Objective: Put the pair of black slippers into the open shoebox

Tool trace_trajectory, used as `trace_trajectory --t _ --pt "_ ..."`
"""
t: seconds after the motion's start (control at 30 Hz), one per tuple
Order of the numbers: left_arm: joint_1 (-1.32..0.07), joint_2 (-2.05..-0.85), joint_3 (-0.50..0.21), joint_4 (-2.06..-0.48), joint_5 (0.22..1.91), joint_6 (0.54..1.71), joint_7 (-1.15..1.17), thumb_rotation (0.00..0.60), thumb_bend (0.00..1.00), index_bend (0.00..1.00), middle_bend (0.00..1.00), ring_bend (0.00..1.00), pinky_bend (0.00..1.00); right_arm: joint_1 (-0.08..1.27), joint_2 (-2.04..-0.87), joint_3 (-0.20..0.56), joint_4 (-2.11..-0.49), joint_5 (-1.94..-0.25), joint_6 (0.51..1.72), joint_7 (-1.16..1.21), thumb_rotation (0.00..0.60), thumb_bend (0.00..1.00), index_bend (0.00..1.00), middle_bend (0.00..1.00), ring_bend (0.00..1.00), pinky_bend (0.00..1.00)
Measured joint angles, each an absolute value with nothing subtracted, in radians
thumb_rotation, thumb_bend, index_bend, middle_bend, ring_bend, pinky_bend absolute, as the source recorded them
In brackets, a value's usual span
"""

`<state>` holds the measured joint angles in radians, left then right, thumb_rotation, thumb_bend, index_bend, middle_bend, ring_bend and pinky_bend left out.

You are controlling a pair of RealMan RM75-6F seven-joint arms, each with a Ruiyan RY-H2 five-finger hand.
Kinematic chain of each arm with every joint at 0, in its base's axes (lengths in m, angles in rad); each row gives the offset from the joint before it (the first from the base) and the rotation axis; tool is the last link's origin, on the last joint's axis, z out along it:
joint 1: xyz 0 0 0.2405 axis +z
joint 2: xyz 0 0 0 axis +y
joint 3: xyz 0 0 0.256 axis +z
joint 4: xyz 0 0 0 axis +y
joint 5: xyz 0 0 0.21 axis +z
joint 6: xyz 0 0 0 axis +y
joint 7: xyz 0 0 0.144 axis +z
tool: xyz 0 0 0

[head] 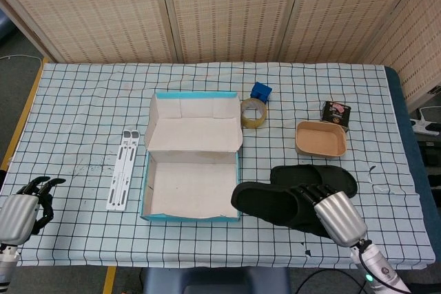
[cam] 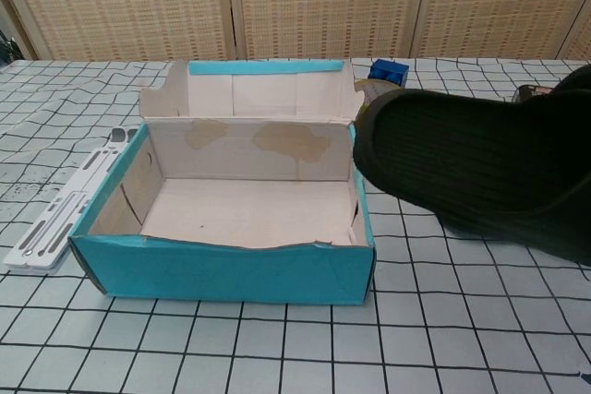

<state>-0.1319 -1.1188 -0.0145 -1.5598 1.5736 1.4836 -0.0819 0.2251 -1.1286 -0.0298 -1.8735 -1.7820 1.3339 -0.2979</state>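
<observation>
Woven rattan screen panels [head: 227, 12] stand behind the table [head: 83, 101]; its cloth is black-gridded white.

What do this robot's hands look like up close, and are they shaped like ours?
Roughly, yes. Each has a rounded, silver-grey metallic back and slim black fingers. The right hand shows a ribbed, shiny casing narrowing to a thin grey wrist stalk with a small green light low on it. The left hand has the same silver shell and dark fingers. A loose black cable is visible at the right wrist, but no markings.
</observation>
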Motion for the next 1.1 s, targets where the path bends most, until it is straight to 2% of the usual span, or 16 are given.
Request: trace_trajectory --t 0.17,0.33,0.53,0.8,1.1 --pt "-0.133 -1.118 -0.015 -1.558 1.569 1.478 -0.082 0.6 0.53 0.25 0.19 0.2 0.4 0.324 -1.131 0.008 -1.919 -1.719 1.168 -0.284 0.6 0.13 0.71 0.62 0.55 0.59" --pt "-0.134 -1.118 -0.016 -1.557 1.561 1.473 -0.085 0.6 0.53 0.25 0.19 0.2 0.4 0.493 -1.172 0.104 -1.952 -1.553 0.947 -0.265 0.6 0.13 0.71 0.62 0.55 0.59" --pt "-0.134 -1.117 -0.016 -1.557 1.564 1.474 -0.087 0.6 0.53 0.25 0.19 0.2 0.4 0.649 -1.236 0.187 -1.979 -1.364 0.81 -0.291 0.6 0.13 0.71 0.62 0.55 0.59" --pt "-0.134 -1.116 -0.016 -1.557 1.564 1.474 -0.091 0.6 0.53 0.25 0.19 0.2 0.4 0.745 -1.326 0.217 -1.983 -1.218 0.8 -0.414 0.6 0.13 0.71 0.62 0.55 0.59" --pt "-0.136 -1.116 -0.016 -1.556 1.559 1.465 -0.09 0.6 0.53 0.25 0.19 0.2 0.4 0.816 -1.428 0.226 -1.828 -1.141 0.801 -0.425 0.6 0.13 0.71 0.62 0.55 0.59"
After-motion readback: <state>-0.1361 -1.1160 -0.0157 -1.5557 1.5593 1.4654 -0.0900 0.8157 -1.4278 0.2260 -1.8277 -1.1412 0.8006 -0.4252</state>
